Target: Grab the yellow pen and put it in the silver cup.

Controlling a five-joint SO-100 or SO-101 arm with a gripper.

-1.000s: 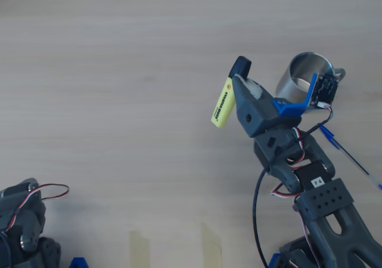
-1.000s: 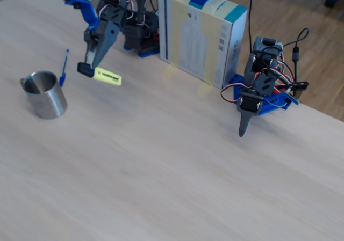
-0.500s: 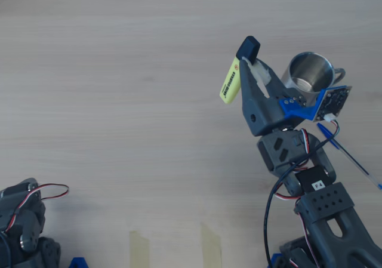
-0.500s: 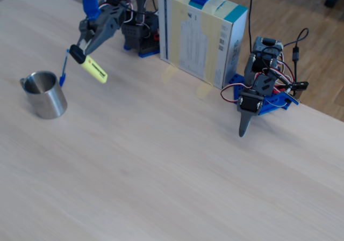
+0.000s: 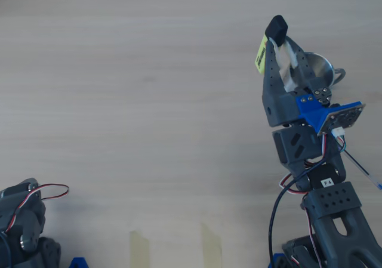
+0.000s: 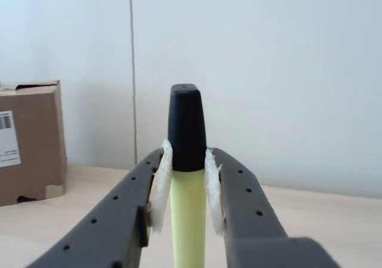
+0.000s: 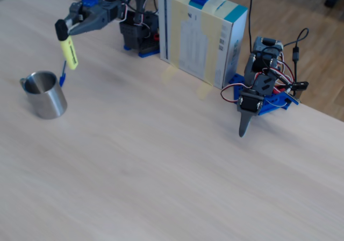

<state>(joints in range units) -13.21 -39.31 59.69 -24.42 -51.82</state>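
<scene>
- Pale wooden table [image 7: 161, 166], well below the raised tool in the fixed view; bare grain over most of the overhead view.
- White cardboard box with teal edges [image 7: 201, 34], upright on the table beside the arm's base, off to the right of the tool in the fixed view.
- Second dark-grey idle arm with blue parts [image 7: 260, 93], far right of the tool in the fixed view, finger tip down on the table.
- Dark-grey two-finger gripper with white padding [image 6: 186, 187], lifted off the table, clamped on the marker just under its cap [image 5: 277, 41] [image 7: 65, 31].
- Shiny stainless-steel cylindrical cup with a small loop handle [image 7: 44, 95], upright on the table, below and slightly left of the tool tip in the fixed view; largely hidden under the fingers in the overhead view, rim and handle showing at the right [image 5: 325, 72].
- Chunky pale-yellow highlighter pen with black cap [image 6: 187, 202], pinched between the pads, cap up, body hanging down in the air [image 7: 69, 53]; beside the cup rim, not inside [image 5: 261, 54].
- Thin blue ballpoint pen [image 7: 63, 77], on the table just behind the cup, under the tool.
</scene>
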